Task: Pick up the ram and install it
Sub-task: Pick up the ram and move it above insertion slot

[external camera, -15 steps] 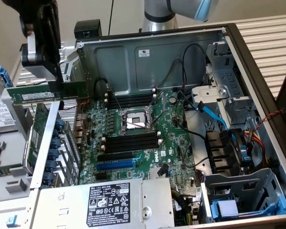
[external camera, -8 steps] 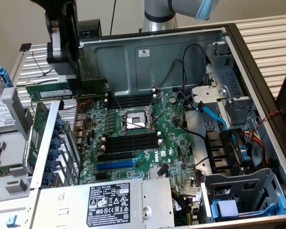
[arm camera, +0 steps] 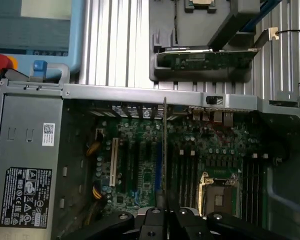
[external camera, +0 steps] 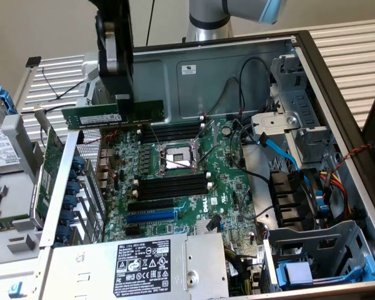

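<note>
One ram (external camera: 90, 116) tight between closed jaws, level above the open computer case (external camera: 175, 84) with motherboard (external camera: 228, 187) inside.

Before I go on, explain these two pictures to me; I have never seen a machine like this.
This is a robot arm working over an open computer case. One picture comes from a camera outside, looking in at the green motherboard. The other comes from a camera on the arm's wrist, looking past its fingers into the same case. The fingers are shut on the ram, a thin green memory stick, held in the air over the board, not seated in any black memory slot.
</note>
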Action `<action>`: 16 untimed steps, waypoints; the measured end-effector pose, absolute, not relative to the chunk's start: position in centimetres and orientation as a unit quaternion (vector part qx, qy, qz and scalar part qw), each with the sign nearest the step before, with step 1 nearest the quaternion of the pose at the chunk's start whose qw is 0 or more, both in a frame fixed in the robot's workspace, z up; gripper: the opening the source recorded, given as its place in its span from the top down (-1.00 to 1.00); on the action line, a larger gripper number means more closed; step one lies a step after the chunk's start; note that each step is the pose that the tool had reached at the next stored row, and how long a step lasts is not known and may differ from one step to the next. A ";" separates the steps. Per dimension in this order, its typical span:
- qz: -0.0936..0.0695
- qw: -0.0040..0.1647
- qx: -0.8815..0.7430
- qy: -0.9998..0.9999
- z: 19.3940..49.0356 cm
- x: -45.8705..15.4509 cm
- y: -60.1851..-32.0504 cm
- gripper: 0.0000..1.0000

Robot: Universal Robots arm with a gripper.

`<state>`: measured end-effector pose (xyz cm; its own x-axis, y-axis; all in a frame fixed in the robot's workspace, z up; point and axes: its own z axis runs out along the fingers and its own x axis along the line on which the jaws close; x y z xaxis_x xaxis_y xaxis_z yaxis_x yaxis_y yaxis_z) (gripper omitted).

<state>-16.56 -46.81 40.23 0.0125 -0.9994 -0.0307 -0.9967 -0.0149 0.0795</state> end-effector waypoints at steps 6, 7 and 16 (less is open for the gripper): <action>-0.039 0.018 0.711 -0.702 40.2 -13.8 -46.8 0.75; -0.039 0.018 0.711 -0.702 40.2 -13.4 -46.8 0.75; -0.036 0.021 0.711 -0.702 39.9 -11.1 -44.4 0.75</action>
